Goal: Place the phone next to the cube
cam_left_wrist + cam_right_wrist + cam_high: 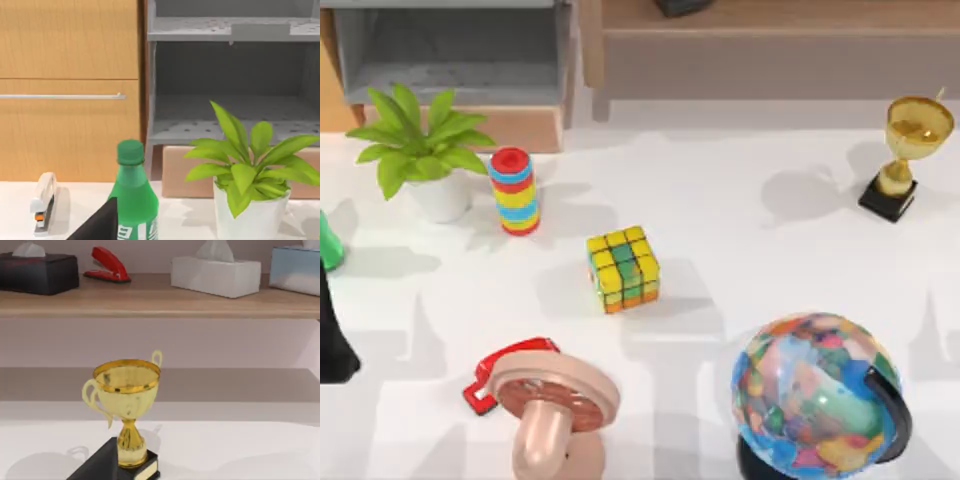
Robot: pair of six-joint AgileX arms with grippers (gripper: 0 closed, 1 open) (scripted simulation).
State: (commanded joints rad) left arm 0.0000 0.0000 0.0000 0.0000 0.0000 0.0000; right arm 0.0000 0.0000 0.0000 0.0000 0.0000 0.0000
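Top view first: our left arm [332,330] is a dark shape at the left edge of the counter [750,260], just below a green bottle [328,240]. We cannot tell whether the left claw is wide or narrow. In the left wrist view a dark wedge [100,225] cuts in front of the bottle's [132,195] label. A white stapler [44,202] lies on one side of the bottle and a leafy plant [250,175] in a white pot stands on the other. A wooden cabinet and grey shelves stand behind them.

Moving outward across the counter in the top view, the plant [425,150] stands at the far left. The striped ring stack [514,190] is just to its right. The cube [623,268] sits near the middle of the counter with its yellow and green face up. It stands apart from everything else. Nearer the front, a red stapler [505,365] lies partly under a pale pink round object [555,410] on a stand. A colourful globe [815,395] stands at the front right.

A gold trophy [905,155] on a black base stands at the far right. Our right arm's wrist view faces this trophy [127,410]. Behind it is a wooden shelf carrying a second red stapler [106,264] and tissue boxes.
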